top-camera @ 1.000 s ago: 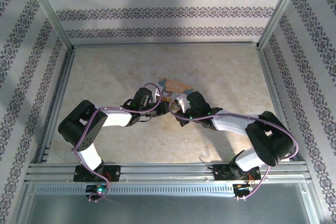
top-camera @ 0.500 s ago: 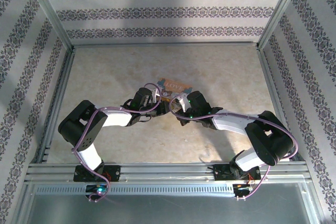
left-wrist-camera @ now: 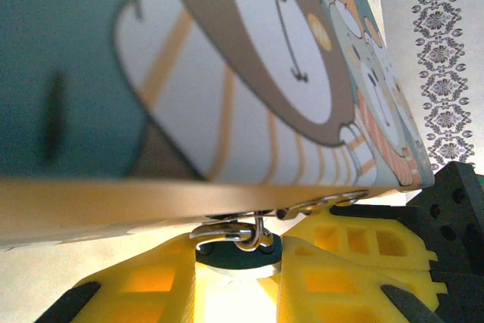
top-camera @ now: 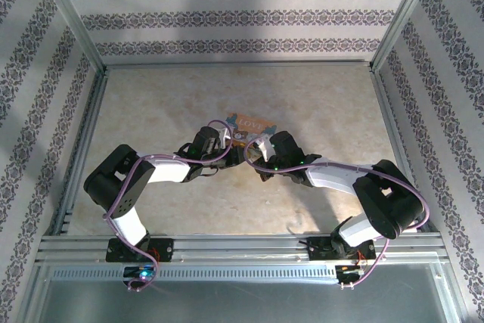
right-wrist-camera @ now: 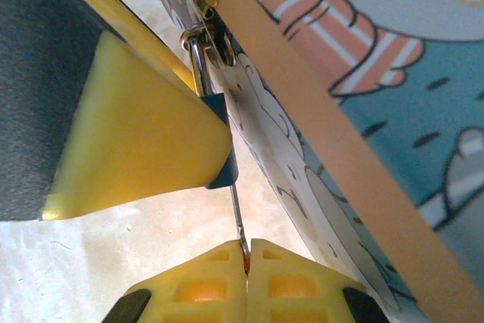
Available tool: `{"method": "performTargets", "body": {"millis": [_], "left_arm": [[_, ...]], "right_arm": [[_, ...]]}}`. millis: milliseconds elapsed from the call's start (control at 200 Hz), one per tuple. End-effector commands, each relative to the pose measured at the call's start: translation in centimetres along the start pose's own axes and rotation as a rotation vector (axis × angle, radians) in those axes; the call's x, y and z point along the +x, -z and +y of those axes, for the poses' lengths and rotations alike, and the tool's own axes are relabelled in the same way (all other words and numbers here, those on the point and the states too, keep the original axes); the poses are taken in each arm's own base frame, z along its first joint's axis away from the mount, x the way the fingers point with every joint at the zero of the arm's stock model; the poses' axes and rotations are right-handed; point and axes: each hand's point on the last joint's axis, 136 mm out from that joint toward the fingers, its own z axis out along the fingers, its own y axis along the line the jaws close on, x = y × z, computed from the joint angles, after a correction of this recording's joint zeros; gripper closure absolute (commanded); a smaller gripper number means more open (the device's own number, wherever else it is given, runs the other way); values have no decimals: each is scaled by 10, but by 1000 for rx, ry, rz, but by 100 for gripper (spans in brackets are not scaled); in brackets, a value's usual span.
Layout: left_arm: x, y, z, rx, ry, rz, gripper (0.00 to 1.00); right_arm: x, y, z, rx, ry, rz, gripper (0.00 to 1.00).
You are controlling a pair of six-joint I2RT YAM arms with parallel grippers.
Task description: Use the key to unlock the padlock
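The padlock [left-wrist-camera: 238, 256], teal-bodied with a silvery shackle, hangs from the latch of the cartoon box [left-wrist-camera: 249, 58]. My left gripper [left-wrist-camera: 236, 287] is shut on it, a yellow finger [left-wrist-camera: 128, 293] on each side. In the right wrist view the padlock [right-wrist-camera: 224, 158] shows as a teal edge beside the left arm's yellow finger [right-wrist-camera: 128, 134]. The thin dark key [right-wrist-camera: 237, 217] runs straight up from my right gripper [right-wrist-camera: 247, 253], which is shut on it, and its tip meets the bottom of the lock. From above, both grippers meet at the box's near edge [top-camera: 243, 141].
The orange-and-teal box [top-camera: 253, 124] lettered "LOVE" lies mid-table on the beige tabletop [top-camera: 151, 111]. Patterned walls and metal rails [top-camera: 83, 149] close in the sides and back. Purple cables [top-camera: 125, 191] run along both arms.
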Motion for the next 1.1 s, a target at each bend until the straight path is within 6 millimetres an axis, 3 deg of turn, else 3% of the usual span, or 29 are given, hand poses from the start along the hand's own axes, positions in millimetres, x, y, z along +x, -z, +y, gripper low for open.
{"method": "performTargets", "body": {"millis": [0, 495, 1094], "left_arm": [[-1, 3, -18, 47, -22, -7, 76], [-1, 3, -16, 46, -20, -8, 76], [1, 2, -14, 45, -15, -6, 76]], "right_arm": [[-13, 4, 3, -22, 20, -42, 100], [5, 4, 1, -15, 18, 1, 100], [-11, 6, 10, -48, 28, -43, 100]]}}
